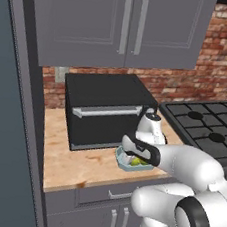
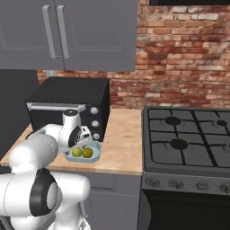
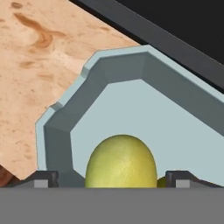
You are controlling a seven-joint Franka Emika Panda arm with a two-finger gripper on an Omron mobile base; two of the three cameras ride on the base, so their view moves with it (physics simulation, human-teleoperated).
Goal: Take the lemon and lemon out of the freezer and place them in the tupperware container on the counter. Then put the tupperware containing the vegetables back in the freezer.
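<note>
- both lemons sit in the tupperware container (image 2: 95, 157) on the counter (image 2: 120, 148), directly under the hand; duller lemon (image 2: 77, 152) and brighter lemon (image 2: 87, 152) side by side, touching or nearly so; in the hand view the duller one (image 3: 121, 161) lies between the fingertips
- gripper (image 3: 112, 179) stands wide, tips either side of the lemon, no contact that I can see; holding nothing
- judgement: lemons light, firm, round, so they can roll when the tray tilts; tray looks light, thin, stiff plastic with a smooth and likely slippery rim
- judgement: best hold is the tray's low rim wall (image 3: 57, 131), one finger inside, one outside, clear of the fruit; keep it level
- room: the microwave (image 2: 67, 105) front is just beyond the tray, past the fingertips, so little space that way; bare wood beside the tray; counter edge close on the arm's side; stove (image 2: 188, 139) well apart
- wall cupboards (image 1: 121, 26) overhead, well above the hand
</note>
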